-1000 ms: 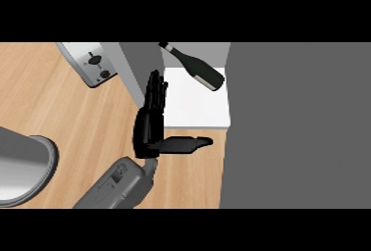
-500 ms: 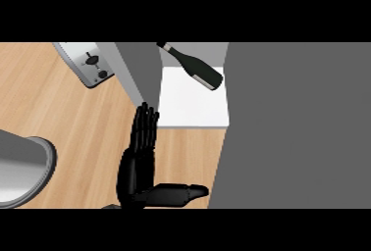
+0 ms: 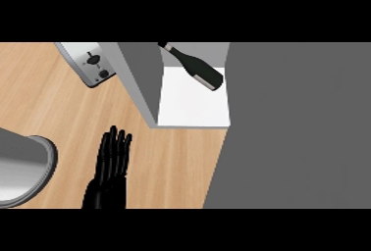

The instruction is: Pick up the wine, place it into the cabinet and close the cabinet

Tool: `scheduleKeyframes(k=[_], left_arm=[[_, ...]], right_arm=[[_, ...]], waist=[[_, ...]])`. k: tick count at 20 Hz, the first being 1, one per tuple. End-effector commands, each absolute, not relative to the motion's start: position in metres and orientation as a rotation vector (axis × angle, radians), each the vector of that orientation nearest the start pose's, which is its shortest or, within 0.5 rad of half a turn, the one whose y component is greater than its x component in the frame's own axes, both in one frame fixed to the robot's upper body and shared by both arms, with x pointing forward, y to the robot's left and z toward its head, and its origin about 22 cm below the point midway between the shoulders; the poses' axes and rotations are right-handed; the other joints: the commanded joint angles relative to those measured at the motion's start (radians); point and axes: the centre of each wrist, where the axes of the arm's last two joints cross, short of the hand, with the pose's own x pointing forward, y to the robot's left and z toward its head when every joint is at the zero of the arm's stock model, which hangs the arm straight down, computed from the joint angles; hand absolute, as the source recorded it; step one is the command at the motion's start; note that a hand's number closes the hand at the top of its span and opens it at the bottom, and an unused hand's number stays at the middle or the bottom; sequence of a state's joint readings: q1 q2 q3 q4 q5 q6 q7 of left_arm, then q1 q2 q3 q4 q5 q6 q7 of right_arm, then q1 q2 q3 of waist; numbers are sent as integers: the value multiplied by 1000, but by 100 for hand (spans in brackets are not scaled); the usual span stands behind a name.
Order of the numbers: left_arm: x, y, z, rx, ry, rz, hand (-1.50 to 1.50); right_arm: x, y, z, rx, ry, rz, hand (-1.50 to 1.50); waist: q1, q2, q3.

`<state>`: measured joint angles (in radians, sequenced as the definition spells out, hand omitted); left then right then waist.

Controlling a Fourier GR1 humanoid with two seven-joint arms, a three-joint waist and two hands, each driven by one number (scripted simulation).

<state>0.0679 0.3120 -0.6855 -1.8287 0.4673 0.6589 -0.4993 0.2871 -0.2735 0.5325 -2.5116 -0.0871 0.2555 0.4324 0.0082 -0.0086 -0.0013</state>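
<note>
The dark wine bottle (image 3: 194, 67) lies tilted on the white shelf (image 3: 192, 105) inside the open cabinet, neck toward the upper left. The cabinet's grey door (image 3: 141, 78) stands open at the shelf's right side. My left hand (image 3: 106, 188) is low on the wooden counter, left of the door, fingers straight and pointing up, apart from the door and holding nothing. My right hand does not show.
A silver toaster (image 3: 90, 66) sits at the top left beside the cabinet's left side wall. A grey round vessel (image 3: 25, 166) is at the left edge beside my hand. The broad grey cabinet door (image 3: 297, 122) fills the right side.
My left hand has drawn back down the counter, away from the cabinet door, and its thumb no longer sticks out to the right. The bottle stays on the shelf.
</note>
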Motion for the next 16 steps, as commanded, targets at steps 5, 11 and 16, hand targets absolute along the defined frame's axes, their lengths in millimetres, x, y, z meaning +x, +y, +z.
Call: scheduleKeyframes(k=[5,11,16], left_arm=[[141,200,28,-121,-1892,195,-150],[138,229,38,-87,-1932,201,-150],[134,262,49,-95,-1928,218,-150]], right_arm=[[71,-167,194,668,-1740,754,150],[79,-141,190,768,-1652,749,150],[95,-110,190,765,-1653,756,150]], waist=[[4,-4,-3],[14,-5,-6],[25,0,-5]])
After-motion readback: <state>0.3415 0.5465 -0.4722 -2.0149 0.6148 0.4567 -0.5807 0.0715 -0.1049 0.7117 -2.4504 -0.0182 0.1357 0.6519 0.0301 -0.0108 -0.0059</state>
